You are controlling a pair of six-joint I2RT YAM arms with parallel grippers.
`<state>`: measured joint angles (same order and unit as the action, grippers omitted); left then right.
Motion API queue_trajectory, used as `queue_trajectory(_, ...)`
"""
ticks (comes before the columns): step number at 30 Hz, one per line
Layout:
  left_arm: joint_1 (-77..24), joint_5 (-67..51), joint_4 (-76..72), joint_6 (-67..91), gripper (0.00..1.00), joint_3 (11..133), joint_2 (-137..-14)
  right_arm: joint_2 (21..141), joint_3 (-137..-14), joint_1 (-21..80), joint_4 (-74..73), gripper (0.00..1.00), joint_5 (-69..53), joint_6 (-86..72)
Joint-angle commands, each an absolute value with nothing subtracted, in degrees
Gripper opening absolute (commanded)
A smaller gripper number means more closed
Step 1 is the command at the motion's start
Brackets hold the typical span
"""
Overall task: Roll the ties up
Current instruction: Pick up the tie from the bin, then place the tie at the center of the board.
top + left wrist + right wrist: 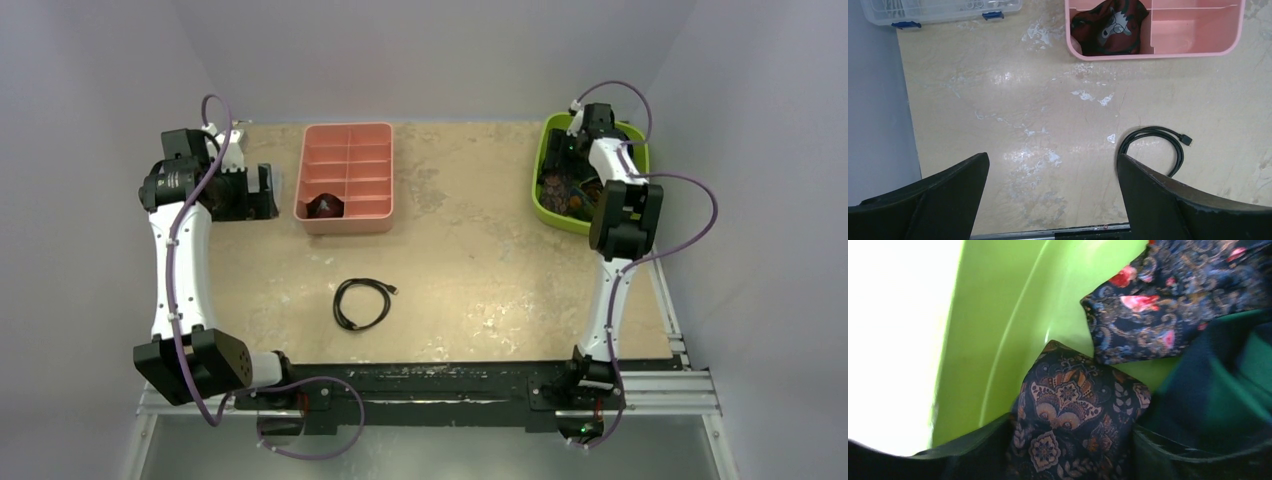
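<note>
Paisley tie [1068, 400] sits btwn the right pincer [1073, 455] jaws, inside the green bin [998, 315] at far right of the worktop [480, 260]. Its long axis runs straight out from the wrist, tip pointing away, so the jaws flank its width. Can't tell if they pinch it or stand clear. Left pincer [1053, 195] is spread wide, holding nothing, well apart by the pink tray [1193, 40] w/ one rolled tie [1108, 25]. Right arm is nearer.

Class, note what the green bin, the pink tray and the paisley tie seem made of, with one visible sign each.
Green bin: probably moulded plastic, glossy; soft highlights.
Pink tray: likely plastic, matte; thin even dividers.
Paisley tie: apparently fabric; soft folds, fine printed or woven pattern.
</note>
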<state>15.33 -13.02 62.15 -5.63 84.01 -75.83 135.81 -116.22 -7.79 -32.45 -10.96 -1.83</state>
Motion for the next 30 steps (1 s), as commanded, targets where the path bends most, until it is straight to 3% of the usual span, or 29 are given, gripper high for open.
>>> queue_trajectory(1,15.2,-10.8,64.1,-7.5,1.00,87.3,-74.4,136.3,-121.8,-7.0,-29.4,0.56,-10.1,-2.9)
queue_trajectory(7,15.2,-11.8,64.8,-8.9,1.00,88.4,-74.6,130.2,-121.1,-7.0,-31.0,0.11,-11.4,-1.7)
queue_trajectory(10,15.2,-16.2,63.5,-9.6,1.00,89.1,-74.7,122.8,-119.7,-7.0,-31.7,0.00,-17.0,3.6)
queue_trajectory(16,15.0,-27.3,58.6,-11.3,1.00,89.5,-75.5,104.3,-112.9,-7.0,-35.6,0.00,-35.1,15.0)
queue_trajectory(20,14.7,-30.2,56.9,-11.6,1.00,90.8,-77.6,95.7,-110.9,-6.4,-45.7,0.01,-44.1,23.2)
queue_trajectory(22,14.5,-31.1,56.7,-12.6,1.00,91.6,-78.4,91.8,-110.5,-4.2,-52.7,0.18,-48.6,29.8)
queue_trajectory(24,14.3,-30.9,56.3,-13.1,1.00,92.0,-78.9,87.5,-109.2,-0.9,-56.6,0.51,-49.3,34.9)
queue_trajectory(27,14.0,-30.1,56.1,-13.7,1.00,92.1,-79.2,78.8,-99.1,-0.5,-49.3,0.82,-44.8,31.9)
queue_trajectory(28,14.1,-30.4,56.2,-14.2,1.00,91.8,-79.1,76.5,-94.7,-0.5,-47.1,0.90,-41.6,33.1)
queue_trajectory(30,13.8,-31.1,56.3,-15.7,1.00,90.6,-78.6,75.0,-89.6,-0.5,-47.2,0.92,-38.4,36.0)
